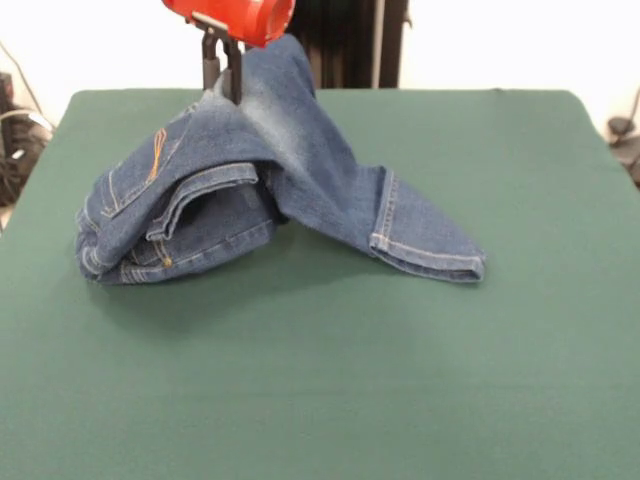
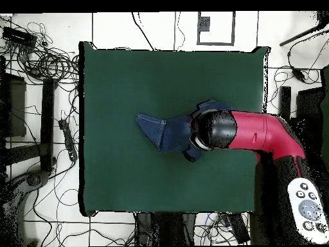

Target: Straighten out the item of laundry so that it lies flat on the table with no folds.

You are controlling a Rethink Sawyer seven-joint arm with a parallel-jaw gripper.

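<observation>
The small blue denim jeans (image 1: 300,160) lie crumpled on the dark green table (image 1: 320,400), left of its middle and toward the far side. My gripper (image 1: 222,85) comes down from the top edge and is shut on a fold of the denim, which it holds raised like a tent. The waist part with an orange-stitched pocket (image 1: 150,165) is bunched at the left. One leg slopes down to the right and ends in a hem (image 1: 430,258) on the cloth. In the overhead view the jeans (image 2: 160,132) stick out left from under my red arm (image 2: 257,135), which hides the gripper.
The black pedestal (image 1: 350,40) stands behind the table's far edge. The overhead view shows cables (image 2: 38,64) on the floor beside the table (image 2: 128,77) and a white control pad (image 2: 308,202) near my arm's base.
</observation>
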